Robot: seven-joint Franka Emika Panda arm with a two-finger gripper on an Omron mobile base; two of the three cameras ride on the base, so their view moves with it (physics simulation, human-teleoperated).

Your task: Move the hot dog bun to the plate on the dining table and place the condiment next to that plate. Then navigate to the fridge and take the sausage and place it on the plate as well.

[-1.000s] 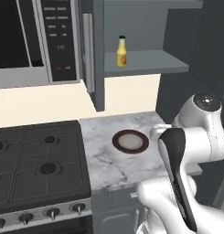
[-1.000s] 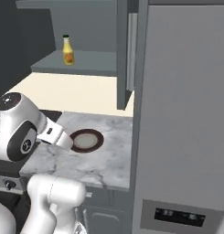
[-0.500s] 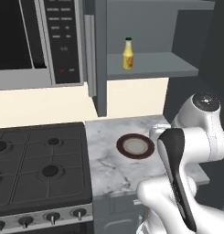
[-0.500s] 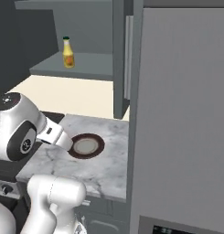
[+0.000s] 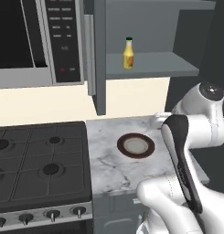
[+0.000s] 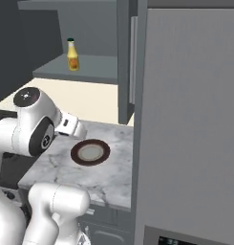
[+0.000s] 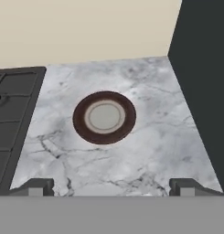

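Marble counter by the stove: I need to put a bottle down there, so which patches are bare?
The marble counter holds one brown-rimmed plate near its middle. Bare strips lie between plate and stove, between plate and the dark fridge side, toward the cream wall, and along the near edge. Nowhere looks crowded.

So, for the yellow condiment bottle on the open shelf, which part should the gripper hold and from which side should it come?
Probably the body of the condiment bottle, below its dark cap, approached level from the open front of the shelf. It stands upright and alone, and the cabinet top above seems to rule out coming from overhead. The gripper is open, over the marble counter.
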